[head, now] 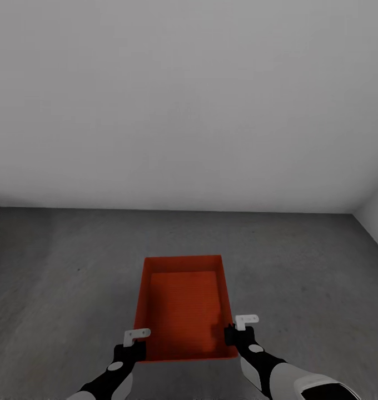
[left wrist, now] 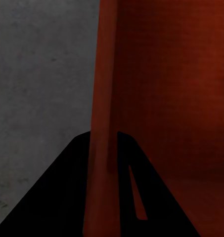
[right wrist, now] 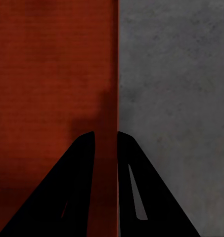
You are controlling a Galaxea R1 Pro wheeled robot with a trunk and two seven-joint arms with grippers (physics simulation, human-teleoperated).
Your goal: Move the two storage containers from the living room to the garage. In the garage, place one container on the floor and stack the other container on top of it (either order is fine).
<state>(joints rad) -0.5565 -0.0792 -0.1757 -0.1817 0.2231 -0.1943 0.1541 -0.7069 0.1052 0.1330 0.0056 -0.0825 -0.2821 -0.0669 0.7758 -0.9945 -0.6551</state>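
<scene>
- Concrete is spreading across the head view: the floor [head: 300, 266] of the garage is running up to a plain white wall [head: 189, 100]. One storage container [head: 184, 303] is sitting low in front of the robot, open side up, and whether it is resting on the floor or hanging just above it I cannot tell. The left end effector [head: 134, 340] and the right end effector [head: 240, 328] are pinching its two long walls near the close corners, probably to keep it level.
- Left wrist view: the left end effector [left wrist: 106, 148] is closing its dark fingers around the container's wall [left wrist: 104, 74], one inside, one outside.
- Right wrist view: the right end effector [right wrist: 106, 148] is clamping the opposite wall [right wrist: 112, 59] the same way, with bare floor [right wrist: 176, 98] beside it.
- Nothing is standing in the way nearby.
</scene>
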